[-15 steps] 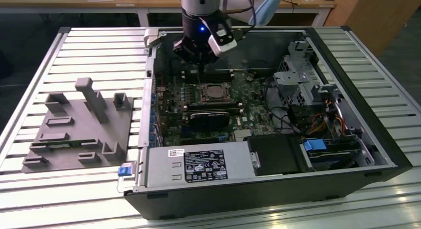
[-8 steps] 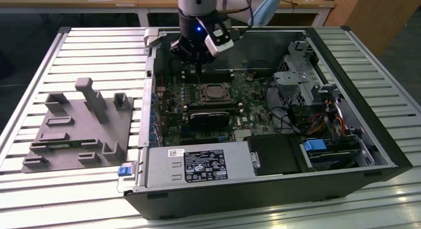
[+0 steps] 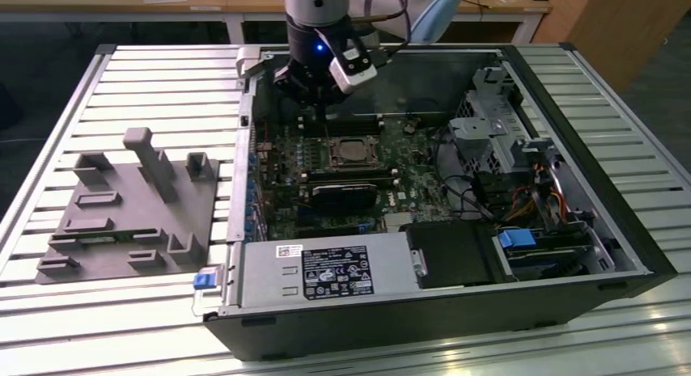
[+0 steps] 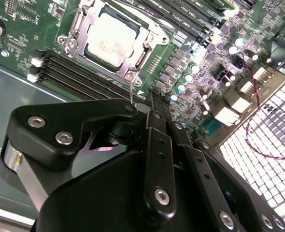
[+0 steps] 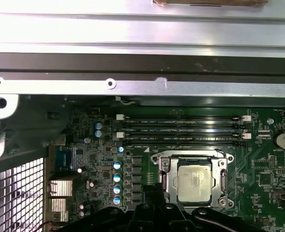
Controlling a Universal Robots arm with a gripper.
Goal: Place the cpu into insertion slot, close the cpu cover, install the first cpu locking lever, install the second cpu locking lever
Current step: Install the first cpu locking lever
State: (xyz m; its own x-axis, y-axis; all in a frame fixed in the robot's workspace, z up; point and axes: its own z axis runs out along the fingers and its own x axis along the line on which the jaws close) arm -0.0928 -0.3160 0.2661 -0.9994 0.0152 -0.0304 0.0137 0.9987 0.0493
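Silver-grey metal marks the cpu (image 5: 194, 182). In the first wrist view it sits flat in the insertion slot (image 5: 174, 181), with the cpu cover (image 5: 164, 178) down around it as a bright frame. Just beyond lie the long black memory slots (image 5: 181, 130), and a coin cell (image 5: 281, 140) sits off to one side.

The second wrist view gives me the close detail. The cpu (image 4: 108, 38) fills the cover's window, and a thin metal lever (image 4: 132, 89) rises from the corner of the cpu cover (image 4: 149, 38) towards the gripper (image 4: 154, 94). The claw looks clenched, its black fingers (image 4: 152, 145) drawn to a single point just beside that lever. I cannot tell whether they touch it. A white vent grille (image 4: 268, 140) glows past the board's edge.

From the exterior view I get the wider layout. The gripper (image 3: 320, 101) hangs inside the open computer case (image 3: 604, 190), above the board and near the cpu (image 3: 350, 153). The case lies on a slatted table (image 3: 162, 77), and a grey moulded fixture (image 3: 129, 206) sits at the exterior view's left.
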